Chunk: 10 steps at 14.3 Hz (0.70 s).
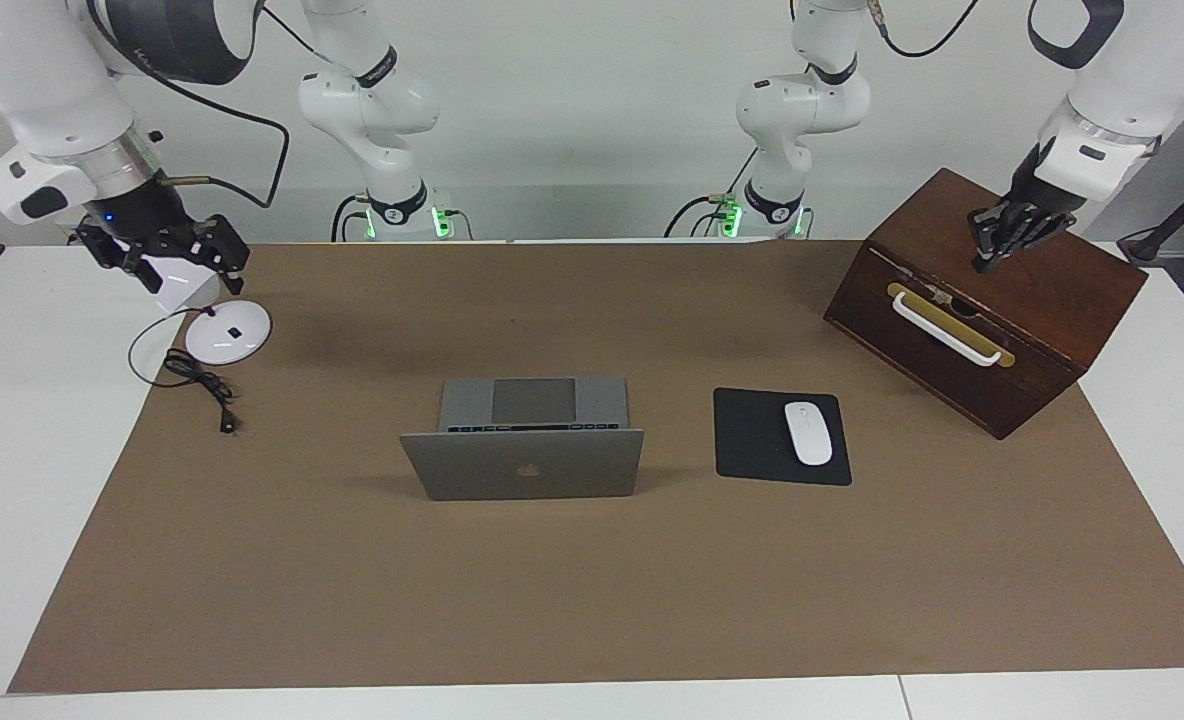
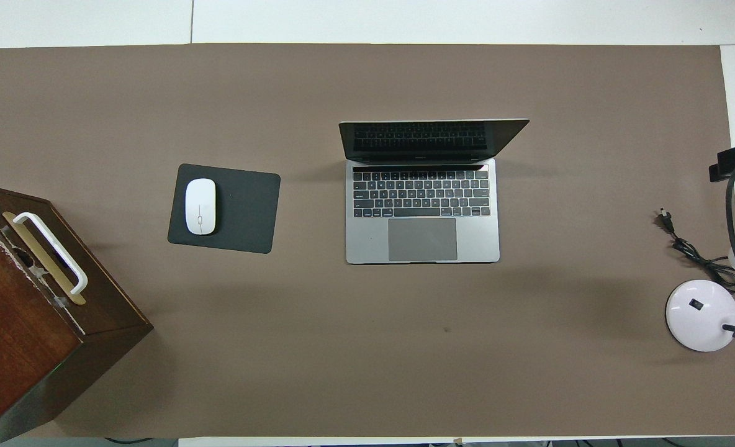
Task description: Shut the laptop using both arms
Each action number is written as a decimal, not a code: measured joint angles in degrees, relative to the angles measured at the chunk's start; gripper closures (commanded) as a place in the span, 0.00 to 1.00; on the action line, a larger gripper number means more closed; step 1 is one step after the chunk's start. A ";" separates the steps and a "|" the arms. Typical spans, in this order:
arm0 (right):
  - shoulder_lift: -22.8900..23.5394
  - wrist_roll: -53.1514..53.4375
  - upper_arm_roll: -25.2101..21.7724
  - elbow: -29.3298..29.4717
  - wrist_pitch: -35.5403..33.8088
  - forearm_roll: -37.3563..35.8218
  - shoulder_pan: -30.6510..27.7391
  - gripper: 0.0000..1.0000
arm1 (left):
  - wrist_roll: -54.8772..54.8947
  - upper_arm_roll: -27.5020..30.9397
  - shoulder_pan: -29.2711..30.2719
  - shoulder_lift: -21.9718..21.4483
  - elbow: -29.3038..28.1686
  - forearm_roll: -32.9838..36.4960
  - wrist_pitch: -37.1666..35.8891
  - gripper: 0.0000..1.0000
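Left claw [image 1: 992, 240] over wooden box [image 1: 1052, 300], right claw [image 1: 167, 250] over lamp [image 1: 227, 332] (grips unreadable), laptop [image 2: 422, 211] open.

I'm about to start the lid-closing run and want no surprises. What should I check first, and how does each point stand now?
1. Laptop lid open, upright: ok.
2. Nothing lying on the keyboard: ok.
3. Mouse on its pad, apart from the laptop: ok.
4. Left tool at the lid: not ok, it hangs over the wooden box.
5. Right tool at the lid: not ok, it hangs over the lamp base.
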 measured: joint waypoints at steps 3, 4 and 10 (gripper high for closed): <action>3.76 -0.61 0.01 4.38 -0.01 0.00 -0.57 0.47 | -0.01 -0.09 -0.01 0.00 -0.65 0.00 2.57 1.00; 5.16 -0.82 0.01 5.91 -0.01 0.00 -0.77 0.65 | -0.01 -0.20 -0.03 0.00 -1.04 0.00 3.73 1.00; 14.01 -3.98 0.02 15.85 2.81 -0.05 -1.35 1.00 | -0.02 -0.57 -0.09 0.06 -4.45 -1.82 11.80 1.00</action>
